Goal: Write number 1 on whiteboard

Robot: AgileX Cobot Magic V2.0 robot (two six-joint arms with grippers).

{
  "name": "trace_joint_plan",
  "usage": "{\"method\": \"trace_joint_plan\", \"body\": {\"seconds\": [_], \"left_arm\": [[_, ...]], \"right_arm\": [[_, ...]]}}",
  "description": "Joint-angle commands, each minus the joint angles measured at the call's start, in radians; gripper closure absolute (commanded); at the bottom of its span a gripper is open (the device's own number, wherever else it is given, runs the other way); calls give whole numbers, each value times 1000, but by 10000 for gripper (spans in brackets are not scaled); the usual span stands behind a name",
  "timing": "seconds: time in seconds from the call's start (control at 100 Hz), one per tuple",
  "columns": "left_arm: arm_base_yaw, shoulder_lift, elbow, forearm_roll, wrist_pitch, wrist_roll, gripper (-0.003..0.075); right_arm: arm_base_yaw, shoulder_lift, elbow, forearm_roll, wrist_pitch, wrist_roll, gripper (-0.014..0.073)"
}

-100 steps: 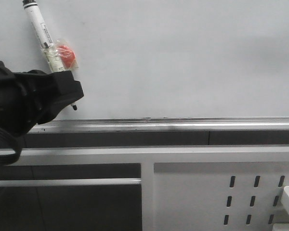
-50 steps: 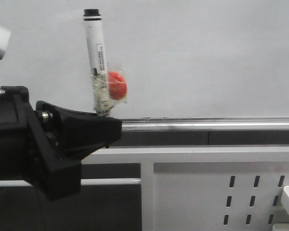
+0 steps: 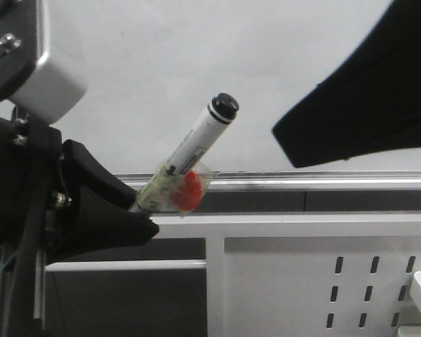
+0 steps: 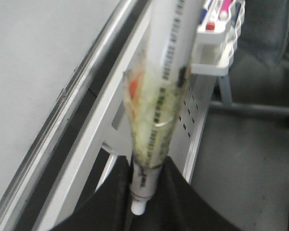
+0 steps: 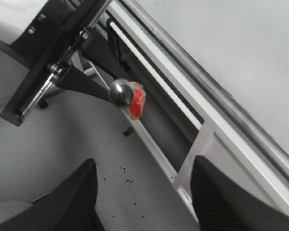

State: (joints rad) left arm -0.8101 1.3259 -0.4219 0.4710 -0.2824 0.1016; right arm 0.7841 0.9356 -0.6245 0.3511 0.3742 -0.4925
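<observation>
Whiteboard (image 3: 196, 77) is bare up behind both arms, left hand (image 3: 137, 210) clamped on the uncapped marker (image 3: 193, 154), right hand (image 5: 142, 192) spread wide, so probably grab the free end squarely and pull straight out.

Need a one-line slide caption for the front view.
Left gripper holds an uncapped marker tilted before the blank whiteboard; right gripper hovers open.

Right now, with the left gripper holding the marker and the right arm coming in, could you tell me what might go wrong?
1. The right gripper, open and aimed at the marker, could knock it askew in the left gripper.
2. The taped red piece bulges beside the barrel and may snag a finger.
3. The whiteboard shows no stroke yet; the marker points away from it.
</observation>
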Motion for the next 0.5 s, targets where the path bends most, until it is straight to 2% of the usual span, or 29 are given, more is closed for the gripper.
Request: {"method": "trace_joint_plan", "body": {"seconds": [0.0,0.28,0.49], "left_arm": [[-31,-57,-63,22,114,3,740],[-55,-67,-80,42,137,3,740],[-55,-67,-80,42,120,3,740]], "right_arm": [[21,50,-73,-2,-84,-25,202],[32,215,-187,-2,-65,-27,202],[55,244,-206,-2,-79,-27,202]]}}
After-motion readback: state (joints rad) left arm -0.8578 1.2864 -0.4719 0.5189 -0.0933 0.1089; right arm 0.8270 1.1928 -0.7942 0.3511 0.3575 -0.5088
